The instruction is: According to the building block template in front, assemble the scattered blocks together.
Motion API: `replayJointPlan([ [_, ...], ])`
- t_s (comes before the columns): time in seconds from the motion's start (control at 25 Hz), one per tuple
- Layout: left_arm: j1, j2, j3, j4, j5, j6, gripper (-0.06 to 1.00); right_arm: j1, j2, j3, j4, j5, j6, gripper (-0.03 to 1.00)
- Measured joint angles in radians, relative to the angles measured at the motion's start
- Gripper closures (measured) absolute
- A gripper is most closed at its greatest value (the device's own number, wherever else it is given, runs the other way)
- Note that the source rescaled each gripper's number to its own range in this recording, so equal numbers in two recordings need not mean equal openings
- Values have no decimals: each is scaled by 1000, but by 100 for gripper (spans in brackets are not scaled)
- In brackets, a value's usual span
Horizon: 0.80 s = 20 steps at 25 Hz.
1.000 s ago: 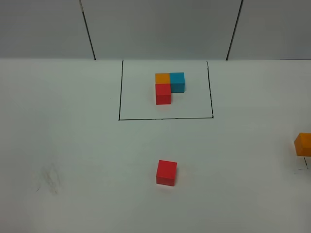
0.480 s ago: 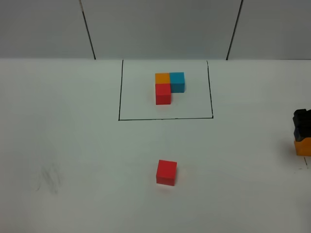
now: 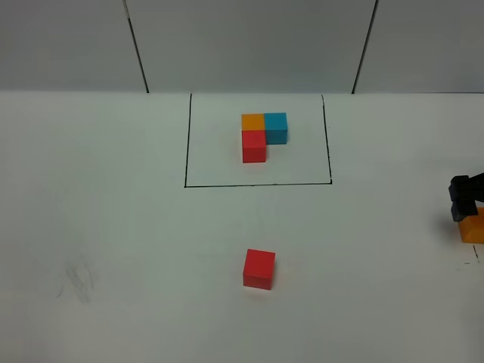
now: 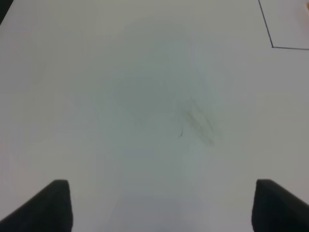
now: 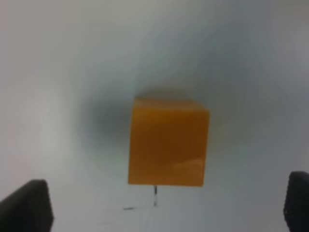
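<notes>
Orange block [image 3: 475,228] now partly hidden; right claw [image 5: 163,204] arrived overhead, spread.

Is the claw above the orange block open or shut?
Open. In the right wrist view the right gripper has its fingertips far apart, wider than the orange block, and neither touches it.
</notes>
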Motion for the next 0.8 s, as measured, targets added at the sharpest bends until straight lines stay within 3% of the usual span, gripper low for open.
replayJointPlan([
  [0.68, 0, 0, 0, 0, 0, 0, 28, -2, 156, -1, 5, -108, -15, 6],
  [0.8, 0, 0, 0, 0, 0, 0, 28, -2, 164, -1, 8, -132, -19, 15],
])
